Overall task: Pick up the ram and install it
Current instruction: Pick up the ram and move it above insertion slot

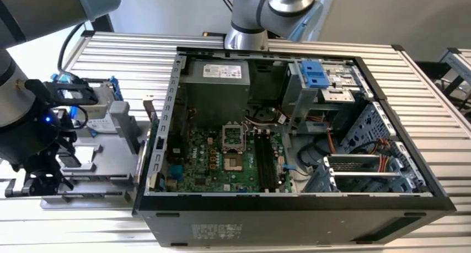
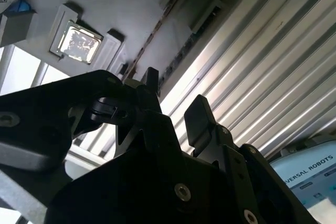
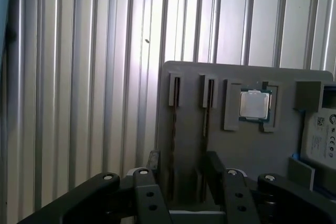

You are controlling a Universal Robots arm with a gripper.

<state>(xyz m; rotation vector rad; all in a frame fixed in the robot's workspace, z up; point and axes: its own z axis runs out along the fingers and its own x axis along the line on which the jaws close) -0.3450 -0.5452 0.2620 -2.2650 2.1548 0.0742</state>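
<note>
One gripper [image 3: 182,158] is hovering over the grey holder tray [image 3: 247,145], its two fingers spread and gripping nothing; two rams are standing on edge, one in each of the tray's two narrow slots, one of them in line with the gap between the fingers; one square processor chip [image 3: 255,104] and one hard drive [image 3: 321,135] are sitting on the same tray; in the exterior view the tray is lying at nine o'clock of the one open computer case [image 1: 294,204].

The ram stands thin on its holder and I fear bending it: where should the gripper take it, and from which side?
Probably at mid-length, clamped across its two flat faces, coming from above its free long edge. The ram stands on edge in end slots of the grey holder, so the middle is exposed.
</note>
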